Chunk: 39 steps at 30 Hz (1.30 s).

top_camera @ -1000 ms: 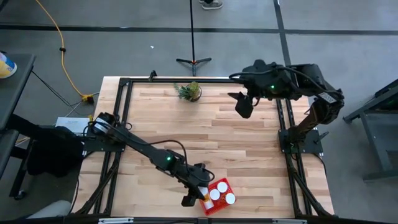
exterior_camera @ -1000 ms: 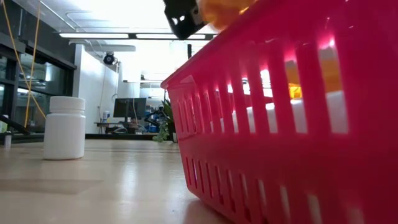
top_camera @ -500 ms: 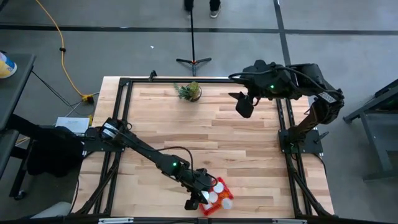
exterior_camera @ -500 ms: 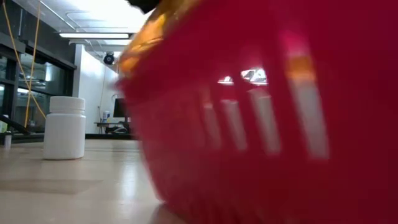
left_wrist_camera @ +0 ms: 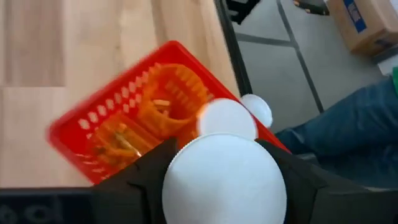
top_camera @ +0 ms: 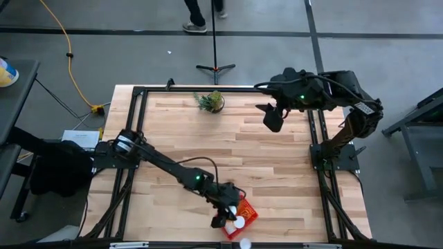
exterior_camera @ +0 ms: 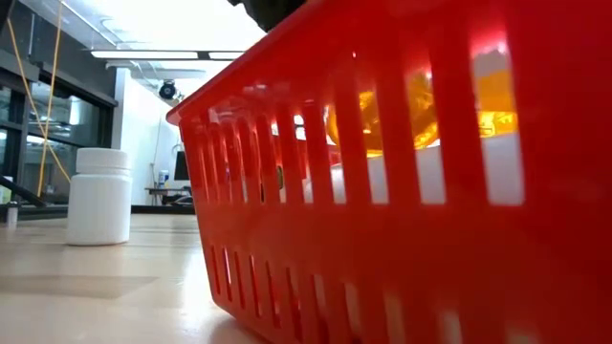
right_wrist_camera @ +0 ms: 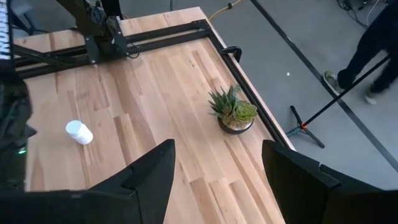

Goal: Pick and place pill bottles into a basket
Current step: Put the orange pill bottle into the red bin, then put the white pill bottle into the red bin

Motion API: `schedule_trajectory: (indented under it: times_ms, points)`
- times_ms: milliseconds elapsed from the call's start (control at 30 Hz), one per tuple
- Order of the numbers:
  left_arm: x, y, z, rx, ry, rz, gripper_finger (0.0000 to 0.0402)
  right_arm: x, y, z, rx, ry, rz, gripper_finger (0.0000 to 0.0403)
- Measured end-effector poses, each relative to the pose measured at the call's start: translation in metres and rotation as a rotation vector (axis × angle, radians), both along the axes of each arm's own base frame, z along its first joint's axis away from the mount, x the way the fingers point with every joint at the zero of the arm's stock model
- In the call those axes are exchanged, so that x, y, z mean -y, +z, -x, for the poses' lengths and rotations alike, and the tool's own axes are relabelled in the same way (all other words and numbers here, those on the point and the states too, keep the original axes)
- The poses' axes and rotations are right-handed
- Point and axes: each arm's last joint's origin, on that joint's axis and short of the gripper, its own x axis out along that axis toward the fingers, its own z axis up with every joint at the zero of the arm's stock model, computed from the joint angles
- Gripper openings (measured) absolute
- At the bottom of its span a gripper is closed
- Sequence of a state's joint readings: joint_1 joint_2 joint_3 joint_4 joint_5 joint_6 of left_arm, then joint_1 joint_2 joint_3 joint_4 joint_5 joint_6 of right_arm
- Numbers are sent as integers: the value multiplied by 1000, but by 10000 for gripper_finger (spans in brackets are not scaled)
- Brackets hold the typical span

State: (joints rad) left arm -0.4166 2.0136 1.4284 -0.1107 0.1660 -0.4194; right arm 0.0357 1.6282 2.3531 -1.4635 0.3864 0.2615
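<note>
Since the earlier pictures the basket (top_camera: 251, 210) has slid and turned, so one corner now points toward the near edge of the table (top_camera: 277, 166). The left gripper (top_camera: 225, 220) has followed it and hangs over its left side. In the left wrist view, its fingers are closed around a pill bottle (left_wrist_camera: 224, 183), white cap toward the camera. It is held above the basket's open top, probably so that it can drop in beside the orange bottles (left_wrist_camera: 158, 115) already lying on the mesh. One more white cap (left_wrist_camera: 227, 118) shows just behind the held bottle. I think the basket moved because the arm pushed on its wall, so you should watch this. The room is small here: the basket is very near the table edge and the black frame rail. A small white round thing (top_camera: 243, 243) shows just past that edge; I cannot tell if it is a fallen bottle. Toward the middle of the table you have much free wood. The right gripper (top_camera: 271, 117) waits far away near the potted plant (top_camera: 211, 101), fingers apart and empty. A white bottle (exterior_camera: 100, 196) stands well apart from the basket.
</note>
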Motion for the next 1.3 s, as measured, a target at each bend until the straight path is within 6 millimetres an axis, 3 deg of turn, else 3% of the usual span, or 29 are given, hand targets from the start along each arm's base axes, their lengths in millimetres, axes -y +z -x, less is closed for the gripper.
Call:
schedule_trajectory:
  times_ms: [233,433,733,1000,1300]
  points:
    - [-4,-1,-1,-20,6,7,303,0,-2,2,-30,7,-19,232]
    - [-6,-1,-1,-27,1,11,305,0,-4,4,-57,2,-24,232]
    - [-26,15,-8,16,32,11,302,0,-5,4,-63,6,-14,232]
    - [-46,49,-21,63,18,-58,304,0,-5,5,-70,11,-8,232]
    - [-86,83,-30,40,40,-152,303,1,-6,6,-98,27,13,232]
